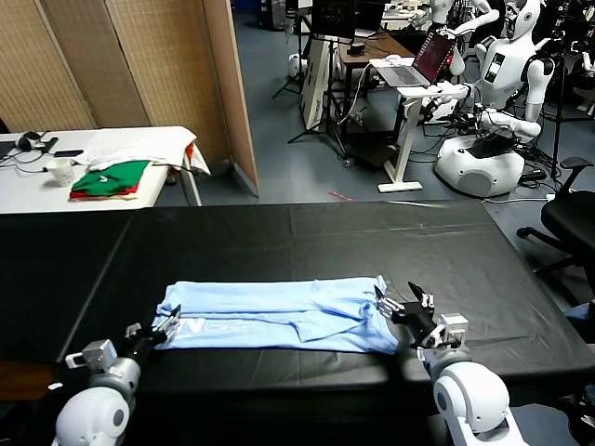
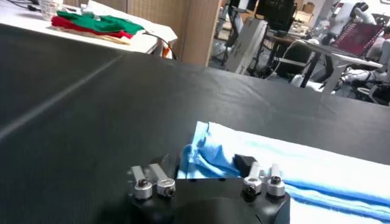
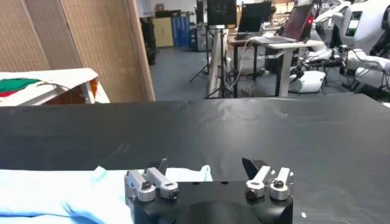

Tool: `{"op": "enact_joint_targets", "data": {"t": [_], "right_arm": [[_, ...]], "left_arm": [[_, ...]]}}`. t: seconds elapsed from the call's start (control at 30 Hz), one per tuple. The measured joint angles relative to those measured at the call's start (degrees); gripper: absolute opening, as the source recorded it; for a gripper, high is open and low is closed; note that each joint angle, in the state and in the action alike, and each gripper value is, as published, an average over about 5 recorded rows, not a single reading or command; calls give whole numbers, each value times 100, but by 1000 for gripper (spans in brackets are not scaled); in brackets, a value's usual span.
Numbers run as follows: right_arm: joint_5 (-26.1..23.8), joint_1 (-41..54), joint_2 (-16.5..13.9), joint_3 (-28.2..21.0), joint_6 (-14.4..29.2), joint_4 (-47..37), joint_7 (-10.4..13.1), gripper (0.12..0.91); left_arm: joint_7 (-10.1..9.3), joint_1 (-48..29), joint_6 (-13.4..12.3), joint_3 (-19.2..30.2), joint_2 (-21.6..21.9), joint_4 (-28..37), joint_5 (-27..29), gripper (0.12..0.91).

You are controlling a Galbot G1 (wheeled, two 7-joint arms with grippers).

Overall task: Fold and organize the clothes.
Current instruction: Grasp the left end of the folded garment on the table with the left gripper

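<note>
I have the T-shirt lying in a long folded band across the black worktop. My left pincer sits wide open at its left end, my right pincer wide open at the other, neither gripping. Next I judge both must pinch the ends.

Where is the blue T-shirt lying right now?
In the head view, the blue T-shirt lies folded lengthwise near the black table's front edge, between the left gripper and right gripper.

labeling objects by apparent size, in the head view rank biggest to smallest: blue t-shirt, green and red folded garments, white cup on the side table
1. blue T-shirt, largest, though nearest the camera
2. green and red folded garments
3. white cup, smallest
</note>
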Motion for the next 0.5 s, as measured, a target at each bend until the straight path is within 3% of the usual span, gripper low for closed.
{"op": "enact_joint_targets", "data": {"t": [0.2,0.5], "right_arm": [[-17,34,18,-16,18,-33,-55,907],[-25,42,68,-32,39,-43,-89,907]], "left_arm": [[49,20,6,51,-24,-32,255,281],[65,-36,177,103,23,-34,340,176]]}}
